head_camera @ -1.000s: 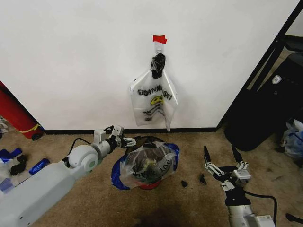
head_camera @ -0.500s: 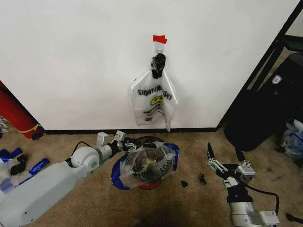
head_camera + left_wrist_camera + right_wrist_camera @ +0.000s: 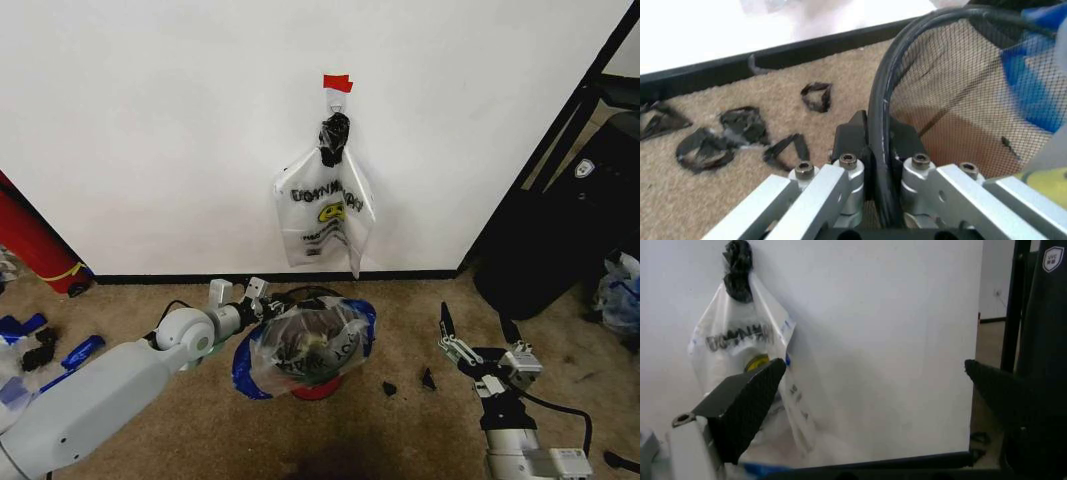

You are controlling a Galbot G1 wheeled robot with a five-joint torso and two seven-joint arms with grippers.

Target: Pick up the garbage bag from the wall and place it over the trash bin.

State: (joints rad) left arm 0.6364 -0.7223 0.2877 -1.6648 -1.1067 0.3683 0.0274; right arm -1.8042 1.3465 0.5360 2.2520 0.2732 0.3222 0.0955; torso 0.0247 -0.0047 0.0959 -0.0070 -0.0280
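A robot looks down at a beige carpet in front of a plain white wall with a black baseboard.

A small black trash bin with a red band at its base stands on the carpet close to the wall. A clear garbage bag with black lettering and wide blue tape strips is draped over the bin's top, its plastic bulging out over the rim and down the sides.

The left gripper reaches in from the left and sits at the bin's rim on the wall side. In the left wrist view, its fingers are closed on the thin black rim of the bin, with the bin's mesh wall and a blue strip of the bag just beside them. Scraps of black tape lie on the carpet between the bin and the baseboard.

The right gripper hovers high over the carpet, well to the right of the bin, touching nothing. Its two dark fingers are spread wide apart.

A second printed bag, with a yellow smiley, hangs on the wall from a small hook under a piece of red tape, directly above the bin. Its top is bunched in a black knot.

A big red cylinder leans at the far left. Dark furniture stands at the right.
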